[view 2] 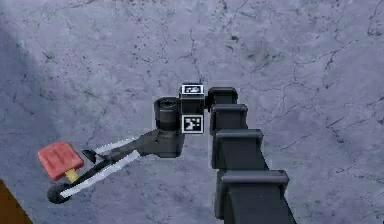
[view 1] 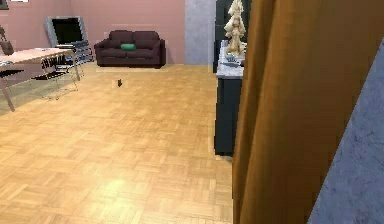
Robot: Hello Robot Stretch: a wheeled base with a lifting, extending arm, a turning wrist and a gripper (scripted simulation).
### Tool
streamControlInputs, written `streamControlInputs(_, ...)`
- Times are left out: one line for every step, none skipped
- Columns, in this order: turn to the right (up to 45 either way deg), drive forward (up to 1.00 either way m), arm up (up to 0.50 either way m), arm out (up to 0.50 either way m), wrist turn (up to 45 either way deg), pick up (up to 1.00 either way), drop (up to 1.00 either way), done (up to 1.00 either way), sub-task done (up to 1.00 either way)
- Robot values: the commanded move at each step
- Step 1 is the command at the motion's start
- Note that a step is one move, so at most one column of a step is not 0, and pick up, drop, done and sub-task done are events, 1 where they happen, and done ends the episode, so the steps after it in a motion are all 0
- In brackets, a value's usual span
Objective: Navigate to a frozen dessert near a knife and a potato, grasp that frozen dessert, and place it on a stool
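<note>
Against a grey marbled wall (view 2: 300, 50), the end effector (view 2: 72, 176) holds the red frozen dessert (view 2: 58, 160) at eight o'clock, its finger state untellable, so I'd keep the arm level, clear the orange door (view 1: 285, 110) at three o'clock, and seek a stool.

Forward camera looked down across parquet floor (view 1: 120, 140) toward distant sofa (view 1: 130, 48), side camera faced grey wall (view 2: 100, 60) close up, wall seemingly shared at forward view's right
</note>
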Motion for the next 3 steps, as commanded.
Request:
streamControlInputs(0.0,0.0,0.0,0.0,39.0,0.0,0.0,0.0,0.0)
streamControlInputs(0.0,0.0,0.0,0.0,39.0,0.0,0.0,0.0,0.0)
streamControlInputs(0.0,0.0,0.0,0.0,0.0,0.0,1.0,0.0,0.0)
